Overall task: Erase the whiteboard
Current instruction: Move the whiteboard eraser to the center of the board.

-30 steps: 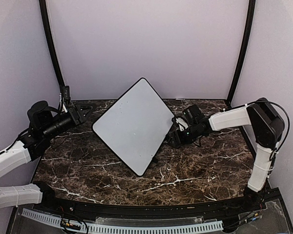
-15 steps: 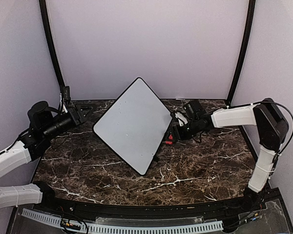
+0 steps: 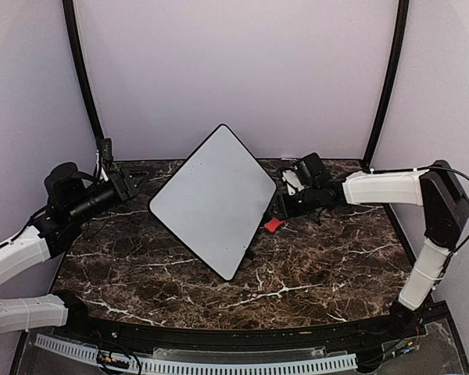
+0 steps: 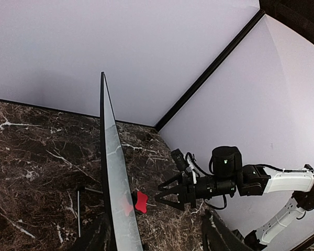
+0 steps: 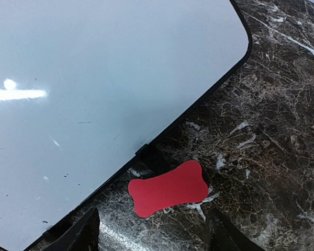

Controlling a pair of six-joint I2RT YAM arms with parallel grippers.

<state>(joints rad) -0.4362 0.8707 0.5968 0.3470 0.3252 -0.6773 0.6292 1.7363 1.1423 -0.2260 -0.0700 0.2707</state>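
Observation:
The whiteboard (image 3: 213,199) stands tilted in the middle of the marble table, one corner up; its face (image 5: 94,78) is white with only faint specks. In the left wrist view it shows edge-on (image 4: 112,172). A red bone-shaped eraser (image 3: 273,224) lies flat on the table against the board's lower right edge (image 5: 169,188). My right gripper (image 3: 280,208) is open just behind the eraser (image 4: 140,202) and holds nothing. My left gripper (image 3: 133,181) is open at the board's left corner; the board's edge runs between its spread fingers (image 4: 97,238), near the left one.
Purple walls with black posts (image 3: 84,78) close in the back and sides. A thin metal rod (image 4: 78,212) lies behind the board. Dark marble table (image 3: 313,266) stretches in front of and to the right of the board.
My right gripper has risen away from the red eraser beside the board's edge. The board has shifted slightly. The left arm has stayed put.

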